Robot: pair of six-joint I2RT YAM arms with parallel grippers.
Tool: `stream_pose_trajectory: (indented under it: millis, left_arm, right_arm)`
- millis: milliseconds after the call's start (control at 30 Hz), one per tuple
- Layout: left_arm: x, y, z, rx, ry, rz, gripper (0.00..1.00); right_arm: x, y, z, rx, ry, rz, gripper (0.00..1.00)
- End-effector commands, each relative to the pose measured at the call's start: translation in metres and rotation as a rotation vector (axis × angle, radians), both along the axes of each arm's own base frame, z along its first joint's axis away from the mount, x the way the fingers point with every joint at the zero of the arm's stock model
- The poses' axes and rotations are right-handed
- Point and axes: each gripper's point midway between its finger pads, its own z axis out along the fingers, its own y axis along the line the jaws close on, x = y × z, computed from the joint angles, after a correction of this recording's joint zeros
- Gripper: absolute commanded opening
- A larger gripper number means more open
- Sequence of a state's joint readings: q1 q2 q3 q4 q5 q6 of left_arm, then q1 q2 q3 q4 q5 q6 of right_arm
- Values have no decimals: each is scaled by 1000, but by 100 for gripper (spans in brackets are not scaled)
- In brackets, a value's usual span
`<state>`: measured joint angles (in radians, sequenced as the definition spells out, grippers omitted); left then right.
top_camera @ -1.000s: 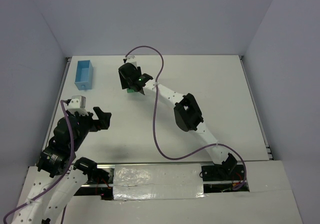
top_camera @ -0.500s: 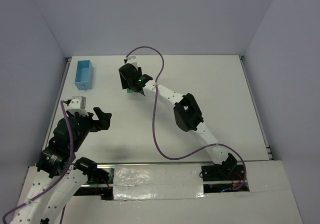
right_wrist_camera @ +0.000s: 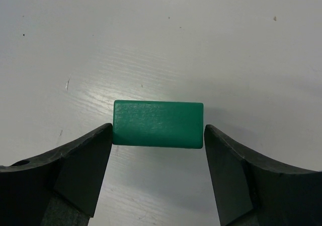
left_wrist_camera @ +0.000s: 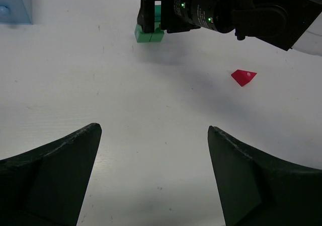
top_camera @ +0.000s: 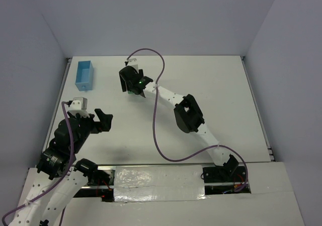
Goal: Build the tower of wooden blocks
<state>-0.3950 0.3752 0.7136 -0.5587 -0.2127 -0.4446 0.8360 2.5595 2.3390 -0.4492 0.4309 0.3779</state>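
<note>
In the right wrist view a green rectangular block [right_wrist_camera: 158, 124] lies flat between my right gripper's [right_wrist_camera: 158, 130] fingertips. The left fingertip touches its end and a hairline gap shows at the right one, so the jaws stand open around it. In the left wrist view green cubes [left_wrist_camera: 149, 33] sit side by side on the table under the right gripper [left_wrist_camera: 166, 14]. The red roof-shaped piece [left_wrist_camera: 244, 77] lies alone to their right. In the top view the right gripper [top_camera: 132, 82] is at the far middle-left. My left gripper [top_camera: 103, 120] is open and empty [left_wrist_camera: 155, 135], well short of the blocks.
A light blue box [top_camera: 84, 76] stands at the far left of the table and shows in the left wrist view's corner [left_wrist_camera: 12, 2]. The right arm [top_camera: 188, 113] and its purple cable [top_camera: 156, 130] cross the table's middle.
The right gripper has shifted very slightly over the green blocks. The left arm has barely moved.
</note>
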Motion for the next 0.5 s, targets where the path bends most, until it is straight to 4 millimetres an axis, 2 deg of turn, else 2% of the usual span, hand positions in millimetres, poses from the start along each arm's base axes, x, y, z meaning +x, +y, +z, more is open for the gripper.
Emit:
stream_pose_trajectory:
  millis: [0,133,467]
  left_arm:
    - [0,1,13,-11,-47,6,99]
    - [0,0,14,-11,-47,3,100]
    - [-1,0,13,-10,-45,2,100]
  right_arm:
    - [-1,8,46,72,-74,-9,82]
    - [-1,7,51,71,-82,-12,85]
    - [-4,7,62,82,-98,-2,85]
